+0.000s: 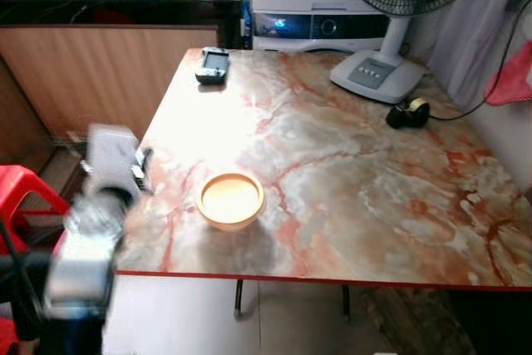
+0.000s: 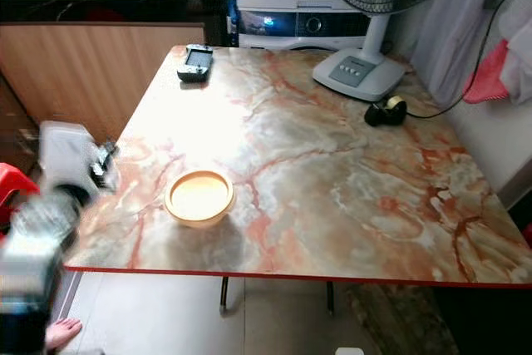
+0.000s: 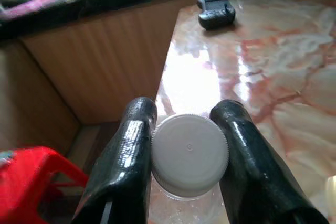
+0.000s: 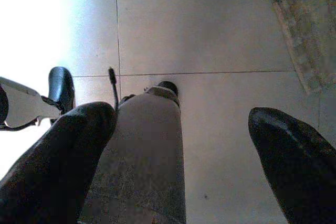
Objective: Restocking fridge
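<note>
The left gripper [image 3: 184, 129] pinches a clear bottle with a white cap [image 3: 190, 153] between its two black fingers [image 3: 128, 156], just off the table's [image 1: 349, 180] near left edge. The left arm [image 1: 96, 222] is blurred beside that edge. A shallow tan bowl [image 1: 230, 199] sits on the marble top near the front, a dark device [image 1: 213, 66] at the far left corner, and a fan [image 1: 378, 72] at the back right. The right gripper [image 4: 184, 145] hangs over the tiled floor [image 4: 210, 35], fingers spread apart and holding nothing.
</note>
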`<state>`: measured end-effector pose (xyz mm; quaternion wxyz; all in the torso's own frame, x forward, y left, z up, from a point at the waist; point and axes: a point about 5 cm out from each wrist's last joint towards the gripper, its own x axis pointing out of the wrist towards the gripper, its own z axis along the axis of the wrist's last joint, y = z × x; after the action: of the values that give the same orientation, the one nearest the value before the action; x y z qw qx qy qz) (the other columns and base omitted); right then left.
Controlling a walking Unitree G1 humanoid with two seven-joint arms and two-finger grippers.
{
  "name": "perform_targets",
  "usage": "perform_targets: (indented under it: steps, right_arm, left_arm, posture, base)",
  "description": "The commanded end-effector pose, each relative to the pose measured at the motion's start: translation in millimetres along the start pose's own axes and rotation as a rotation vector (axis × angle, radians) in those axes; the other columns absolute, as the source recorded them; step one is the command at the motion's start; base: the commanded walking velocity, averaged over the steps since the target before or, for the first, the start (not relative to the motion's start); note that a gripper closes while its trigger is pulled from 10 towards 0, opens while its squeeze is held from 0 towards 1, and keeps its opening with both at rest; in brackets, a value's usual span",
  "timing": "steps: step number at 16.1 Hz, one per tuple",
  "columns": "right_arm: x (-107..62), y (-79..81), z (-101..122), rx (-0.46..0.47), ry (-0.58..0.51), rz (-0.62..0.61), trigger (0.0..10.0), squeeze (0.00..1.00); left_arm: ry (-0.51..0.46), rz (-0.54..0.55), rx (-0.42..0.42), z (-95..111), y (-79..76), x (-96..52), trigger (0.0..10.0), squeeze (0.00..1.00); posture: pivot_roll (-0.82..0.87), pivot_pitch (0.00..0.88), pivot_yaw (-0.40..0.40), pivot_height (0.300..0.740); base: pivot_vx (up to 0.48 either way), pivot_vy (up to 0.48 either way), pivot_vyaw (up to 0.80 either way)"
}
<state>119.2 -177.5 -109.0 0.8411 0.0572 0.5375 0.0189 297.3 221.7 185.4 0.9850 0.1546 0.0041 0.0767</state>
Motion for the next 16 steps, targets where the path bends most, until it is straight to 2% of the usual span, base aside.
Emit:
perform_targets:
  steps: [1,3,4,5,8,16]
  right_arm:
    - [-0.8,-1.4,-3,0.024,-0.002,-0.008,10.0,0.00]
    - [-0.9,-0.7,-4,0.030,-0.007,-0.011,10.0,0.00]
    - [-1.1,-0.8,-5,0.029,-0.006,-0.012,10.0,0.00]
    - [-1.1,-0.9,-5,0.028,-0.005,-0.011,10.0,0.00]
    - [-1.4,-0.1,-6,0.041,-0.014,-0.004,10.0,0.00]
    - [-1.4,1.4,-8,0.032,-0.010,-0.004,10.0,0.00]
  left_arm:
    - [-0.109,0.068,0.042,19,3.4,-5.3,10.0,0.00]
    - [-0.103,0.124,-0.002,16,3.9,-7.9,10.0,0.00]
    - [-0.119,0.114,0.000,17,1.1,-7.9,10.0,0.00]
    - [-0.136,0.112,0.030,20,0.3,-8.0,10.0,0.00]
    - [-0.193,0.116,0.044,28,-0.3,-7.3,10.0,0.00]
    - [-0.196,0.125,0.038,28,-1.2,-4.0,10.0,0.00]
  posture:
    - [0.13,0.000,-0.025,0.740]
    - [0.13,0.000,-0.024,0.740]
    - [0.13,0.000,-0.024,0.740]
    - [0.13,0.000,-0.023,0.740]
    - [0.13,0.000,-0.016,0.740]
    - [0.13,0.000,-0.014,0.740]
  base:
    - [0.000,0.000,0.00]
    - [0.000,0.000,0.00]
    - [0.000,0.292,0.00]
    - [0.000,0.401,0.00]
    - [0.000,0.431,0.00]
    - [0.000,0.470,0.00]
